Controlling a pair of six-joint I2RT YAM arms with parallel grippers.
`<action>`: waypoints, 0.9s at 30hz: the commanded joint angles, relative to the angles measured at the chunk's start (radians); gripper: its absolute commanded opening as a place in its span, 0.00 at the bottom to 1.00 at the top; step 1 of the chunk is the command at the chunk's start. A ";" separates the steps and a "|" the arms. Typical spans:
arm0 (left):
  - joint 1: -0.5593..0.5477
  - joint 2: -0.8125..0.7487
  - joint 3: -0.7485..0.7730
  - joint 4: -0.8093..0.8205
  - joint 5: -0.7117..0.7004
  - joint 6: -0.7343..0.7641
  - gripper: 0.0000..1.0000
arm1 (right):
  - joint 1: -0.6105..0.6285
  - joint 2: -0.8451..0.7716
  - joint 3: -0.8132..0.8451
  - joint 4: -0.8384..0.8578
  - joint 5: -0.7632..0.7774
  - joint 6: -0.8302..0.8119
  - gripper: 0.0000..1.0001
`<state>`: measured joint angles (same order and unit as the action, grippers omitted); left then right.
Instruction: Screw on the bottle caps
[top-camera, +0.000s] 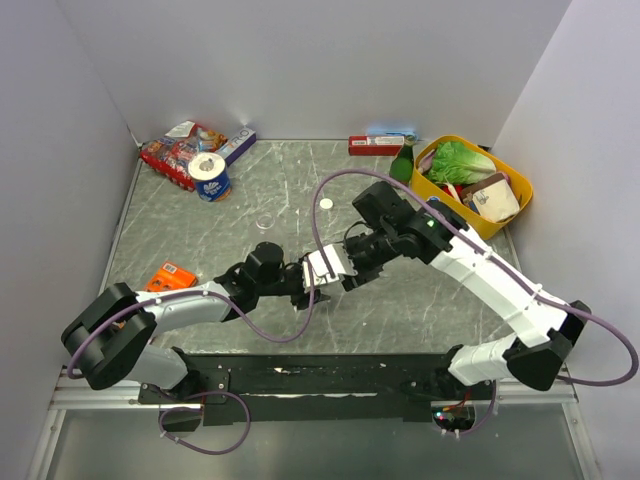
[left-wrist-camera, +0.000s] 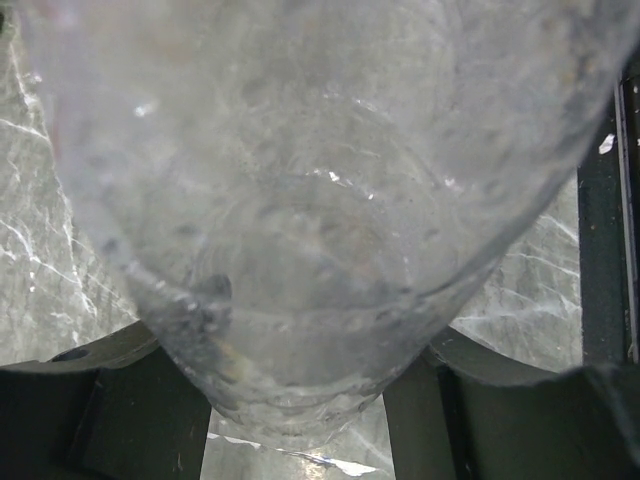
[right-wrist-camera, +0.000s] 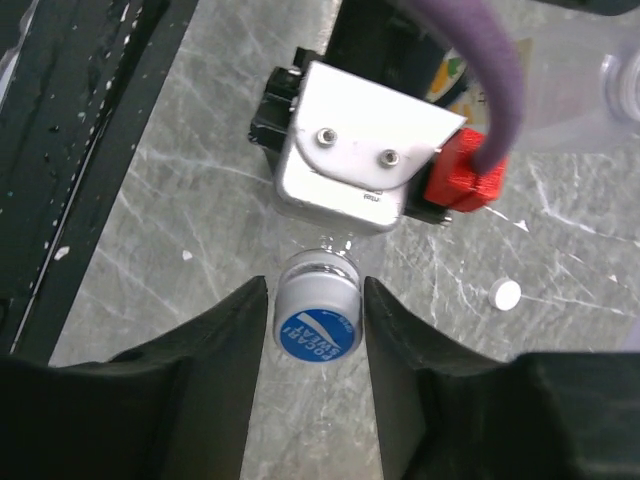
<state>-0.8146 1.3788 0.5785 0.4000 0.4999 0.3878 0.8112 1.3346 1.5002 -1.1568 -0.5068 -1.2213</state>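
Arms: left gripper (top-camera: 303, 285) and right gripper (top-camera: 345, 272) meet tip to tip at mid-table; whatever sits between them is hard to make out
White cap (top-camera: 327, 205): alone on the table (top-camera: 200, 232), beyond the grippers
Far left: tape roll (top-camera: 210, 178), red snack bag (top-camera: 175, 152)
Far right: yellow basket (top-camera: 452, 140) holding lettuce (top-camera: 460, 160)

Two hands meeting mid-surface (top-camera: 200, 240), with one bottle (left-wrist-camera: 300, 220) and its cap (right-wrist-camera: 317, 322) sitting between them.

The bottle is resting between the fingers of the left hand (left-wrist-camera: 300, 400). The cap is sitting on the bottle's end nearest the right hand (right-wrist-camera: 316, 300), between that hand's fingers, with the left hand lying straight ahead. A loose cap (right-wrist-camera: 506, 293) is lying on the surface off to the right hand's right, and a second bottle (right-wrist-camera: 590, 90) is resting farther out on that side.
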 joint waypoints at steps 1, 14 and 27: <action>0.008 -0.018 0.021 0.080 0.000 0.019 0.01 | 0.008 0.018 0.063 -0.060 -0.047 -0.023 0.43; -0.034 0.009 0.044 0.233 -0.347 -0.150 0.01 | -0.029 0.176 0.181 -0.032 -0.036 0.466 0.00; -0.051 0.040 0.066 0.241 -0.443 -0.380 0.01 | -0.090 0.212 0.147 0.017 0.017 0.729 0.00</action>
<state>-0.8738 1.4334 0.5781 0.5011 0.1070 0.1444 0.7074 1.5436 1.6688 -1.1027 -0.4358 -0.5991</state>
